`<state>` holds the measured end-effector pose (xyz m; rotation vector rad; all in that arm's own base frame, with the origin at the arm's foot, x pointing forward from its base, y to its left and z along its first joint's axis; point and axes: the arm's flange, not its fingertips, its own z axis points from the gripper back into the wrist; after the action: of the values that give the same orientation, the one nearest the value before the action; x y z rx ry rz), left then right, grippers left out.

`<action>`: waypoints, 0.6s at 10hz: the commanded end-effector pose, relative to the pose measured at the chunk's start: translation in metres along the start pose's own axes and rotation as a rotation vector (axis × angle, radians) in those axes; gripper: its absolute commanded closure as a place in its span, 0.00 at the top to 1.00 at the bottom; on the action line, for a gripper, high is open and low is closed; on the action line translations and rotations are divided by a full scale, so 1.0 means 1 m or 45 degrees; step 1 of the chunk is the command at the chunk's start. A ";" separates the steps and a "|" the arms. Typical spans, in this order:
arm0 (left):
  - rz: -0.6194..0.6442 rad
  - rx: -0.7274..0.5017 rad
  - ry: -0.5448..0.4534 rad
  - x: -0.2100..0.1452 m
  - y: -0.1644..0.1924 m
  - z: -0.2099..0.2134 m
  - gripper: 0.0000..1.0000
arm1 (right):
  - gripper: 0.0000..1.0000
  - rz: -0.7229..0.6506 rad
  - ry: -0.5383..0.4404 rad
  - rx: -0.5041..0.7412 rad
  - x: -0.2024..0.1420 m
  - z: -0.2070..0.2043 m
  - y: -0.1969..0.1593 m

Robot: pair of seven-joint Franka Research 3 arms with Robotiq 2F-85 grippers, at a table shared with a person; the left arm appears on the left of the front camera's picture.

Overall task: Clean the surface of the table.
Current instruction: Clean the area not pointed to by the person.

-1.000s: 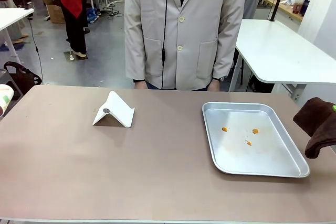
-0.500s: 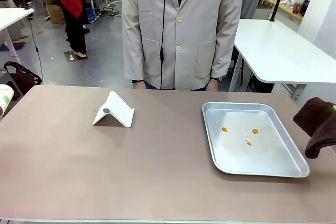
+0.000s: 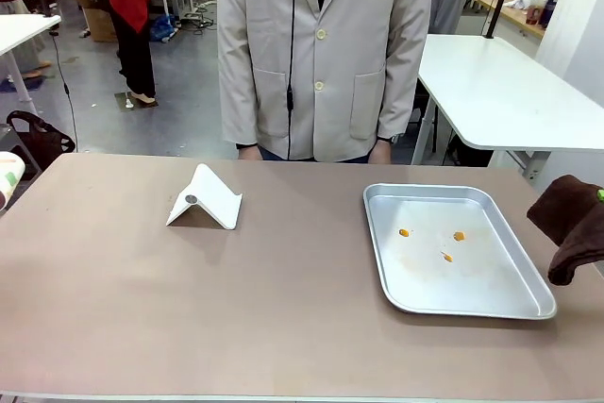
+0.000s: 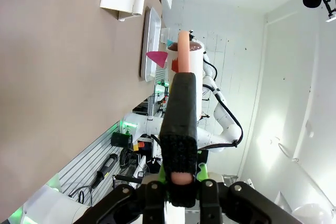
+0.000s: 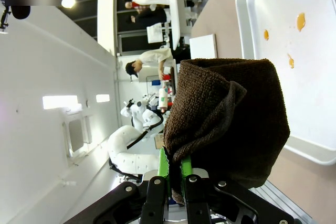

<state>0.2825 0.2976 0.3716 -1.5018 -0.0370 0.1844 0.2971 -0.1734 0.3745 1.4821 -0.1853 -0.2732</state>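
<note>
- Across the last second nothing shifts on the bench (image 3: 283, 327), which spans 9 to 3 o'clock; only the person (image 3: 326, 54) at 12 o'clock sways.
- The right end effector (image 5: 174, 169) is clamped on a brown cloth (image 5: 231, 119) at 3 o'clock.
- The left end effector (image 4: 181, 182) is clamped on a black tool (image 4: 178, 119).
- Wiping looks unstarted.

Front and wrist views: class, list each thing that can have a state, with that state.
tray: flat on the table, three orange bits inside.
white stand: folded, standing on the table.
brown cloth: clamped in the right end effector.
black tool: clamped in the left end effector.
</note>
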 end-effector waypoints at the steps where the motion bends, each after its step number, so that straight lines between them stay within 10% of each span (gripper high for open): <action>1: 0.012 -0.016 -0.020 0.001 -0.005 0.000 0.22 | 0.00 -0.013 0.003 -0.022 -0.002 0.001 0.007; 3: 0.012 -0.016 -0.020 0.001 -0.005 0.000 0.22 | 0.10 0.000 0.000 0.000 0.000 0.000 0.000; 6: 0.012 -0.016 -0.020 0.001 -0.005 0.000 0.22 | 0.10 0.178 -0.005 -0.376 0.018 -0.059 0.020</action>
<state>0.2826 0.2977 0.3714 -1.5018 -0.0365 0.1848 0.3232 -0.1501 0.3828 1.2944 -0.2199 -0.2297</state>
